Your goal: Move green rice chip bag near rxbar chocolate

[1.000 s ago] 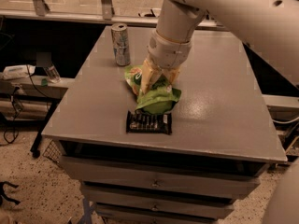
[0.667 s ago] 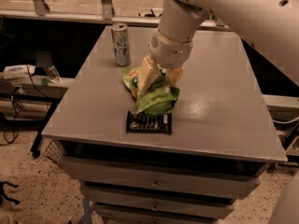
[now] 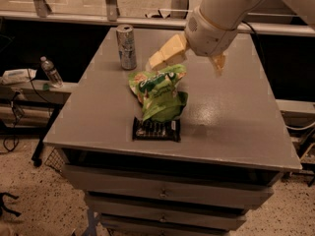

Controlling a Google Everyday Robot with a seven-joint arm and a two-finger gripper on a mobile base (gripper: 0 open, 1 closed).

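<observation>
The green rice chip bag [image 3: 158, 93] lies crumpled on the grey table [image 3: 231, 122], its lower edge touching the top of the rxbar chocolate [image 3: 156, 130], a dark flat bar near the table's front edge. My gripper [image 3: 189, 61] hovers above and just behind the bag, raised off it. Its yellowish fingers [image 3: 166, 54] are spread apart, one to the left above the bag and one to the right, with nothing between them.
A tall silver drink can [image 3: 127, 46] stands at the back left of the table. A plastic bottle [image 3: 51, 72] sits on a low shelf to the left. Drawers run below the table's front edge.
The gripper has let go of the bag, opened and lifted up and to the right. The bag now rests on the table against the bar.
</observation>
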